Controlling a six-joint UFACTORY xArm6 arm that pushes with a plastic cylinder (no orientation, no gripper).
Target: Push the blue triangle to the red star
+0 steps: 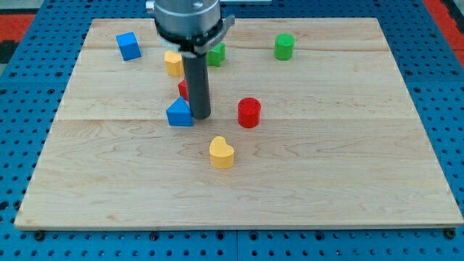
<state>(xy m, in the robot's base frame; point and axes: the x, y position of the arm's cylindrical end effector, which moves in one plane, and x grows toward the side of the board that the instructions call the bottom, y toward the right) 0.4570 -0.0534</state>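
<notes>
The blue triangle (pixel 179 114) lies on the wooden board (pixel 326 181) left of centre. My tip (pixel 201 117) stands right beside it, touching or almost touching its right side. The red star (pixel 184 89) is just above the triangle, mostly hidden behind the dark rod; only its left edge shows. The triangle and the star are very close, almost touching.
A red cylinder (pixel 249 112) sits right of my tip. A yellow heart (pixel 221 152) lies below it. A yellow block (pixel 173 63), a green block (pixel 216 54), a green cylinder (pixel 284 46) and a blue cube (pixel 128 46) lie near the view's top.
</notes>
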